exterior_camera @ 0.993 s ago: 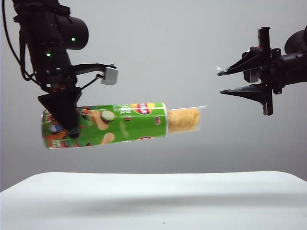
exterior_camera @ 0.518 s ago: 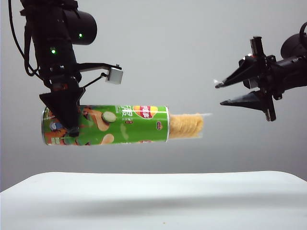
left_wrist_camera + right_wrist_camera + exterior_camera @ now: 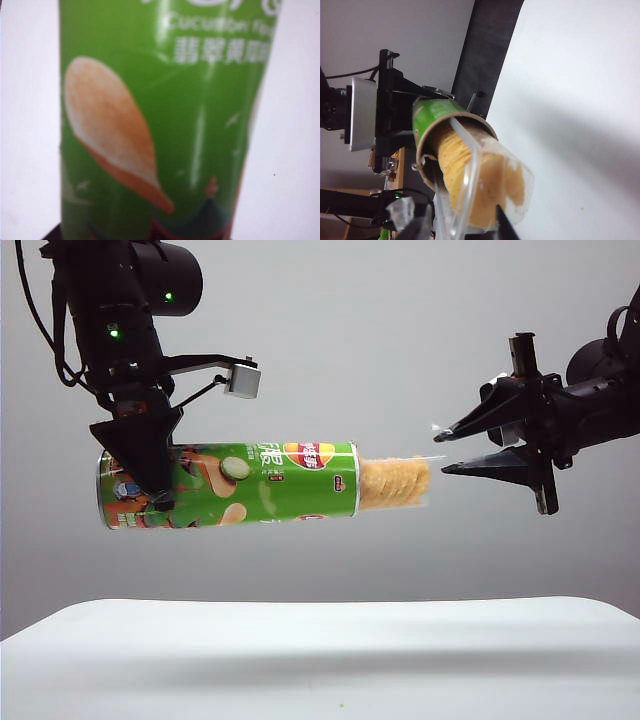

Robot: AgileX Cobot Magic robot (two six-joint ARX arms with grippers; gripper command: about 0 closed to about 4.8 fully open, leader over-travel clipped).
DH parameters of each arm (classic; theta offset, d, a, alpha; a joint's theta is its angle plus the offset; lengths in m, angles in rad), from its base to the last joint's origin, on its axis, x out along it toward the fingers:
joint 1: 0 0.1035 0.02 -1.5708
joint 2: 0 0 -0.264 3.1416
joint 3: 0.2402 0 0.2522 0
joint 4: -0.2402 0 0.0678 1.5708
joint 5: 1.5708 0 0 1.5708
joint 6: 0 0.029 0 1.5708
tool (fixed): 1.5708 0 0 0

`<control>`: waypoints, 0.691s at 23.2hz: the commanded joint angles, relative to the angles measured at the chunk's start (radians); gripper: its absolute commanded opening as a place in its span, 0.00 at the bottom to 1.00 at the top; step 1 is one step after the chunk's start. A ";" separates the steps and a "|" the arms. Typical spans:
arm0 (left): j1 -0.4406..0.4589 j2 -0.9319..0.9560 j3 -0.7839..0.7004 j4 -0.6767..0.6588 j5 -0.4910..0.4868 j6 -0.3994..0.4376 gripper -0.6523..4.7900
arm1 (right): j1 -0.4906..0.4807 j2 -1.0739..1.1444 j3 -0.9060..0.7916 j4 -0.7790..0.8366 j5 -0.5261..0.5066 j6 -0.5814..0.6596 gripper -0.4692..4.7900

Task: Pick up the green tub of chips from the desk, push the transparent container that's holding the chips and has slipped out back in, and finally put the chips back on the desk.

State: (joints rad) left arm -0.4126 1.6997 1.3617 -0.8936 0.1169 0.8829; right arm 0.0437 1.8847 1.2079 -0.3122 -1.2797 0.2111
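The green tub of chips (image 3: 228,485) hangs level in the air, well above the white bench (image 3: 320,655). The left end effector (image 3: 150,475) pinches the tub near its silver-rimmed base end, its dark fingers pressed against the wrap beside the building artwork. In the left wrist view the tub (image 3: 160,120) fills the frame, showing a printed chip and white lettering; the end effector itself is not visible there.

From the tub's open end the transparent container (image 3: 395,483) sticks out, carrying the stack of yellow-orange chips (image 3: 392,485). The right wrist view looks straight at that open end: the clear container (image 3: 490,185) with the chips (image 3: 470,175) inside it protrudes from the cardboard mouth of the tub (image 3: 432,117).

The right end effector (image 3: 440,450) sits just beyond the container's outer end, level with it, fingers spread apart and gripping nothing. Whether its tips touch the clear plastic cannot be told.
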 commanded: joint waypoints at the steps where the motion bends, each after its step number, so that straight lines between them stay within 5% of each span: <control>1: -0.002 -0.006 0.007 0.016 0.037 -0.004 0.59 | 0.013 -0.005 0.004 0.002 -0.005 -0.005 0.33; 4: -0.005 -0.006 0.007 0.011 0.043 -0.004 0.59 | 0.025 -0.005 0.004 0.003 -0.005 -0.005 0.27; 7: -0.005 -0.006 0.006 0.006 0.044 -0.004 0.59 | 0.026 -0.005 0.004 0.003 -0.006 -0.005 0.08; 16: -0.011 -0.006 0.006 0.008 0.063 -0.007 0.59 | 0.047 -0.005 0.004 0.003 -0.005 -0.005 0.08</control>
State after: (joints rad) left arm -0.4175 1.6997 1.3621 -0.9028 0.1410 0.8757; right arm 0.0761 1.8851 1.2079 -0.3191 -1.2778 0.2127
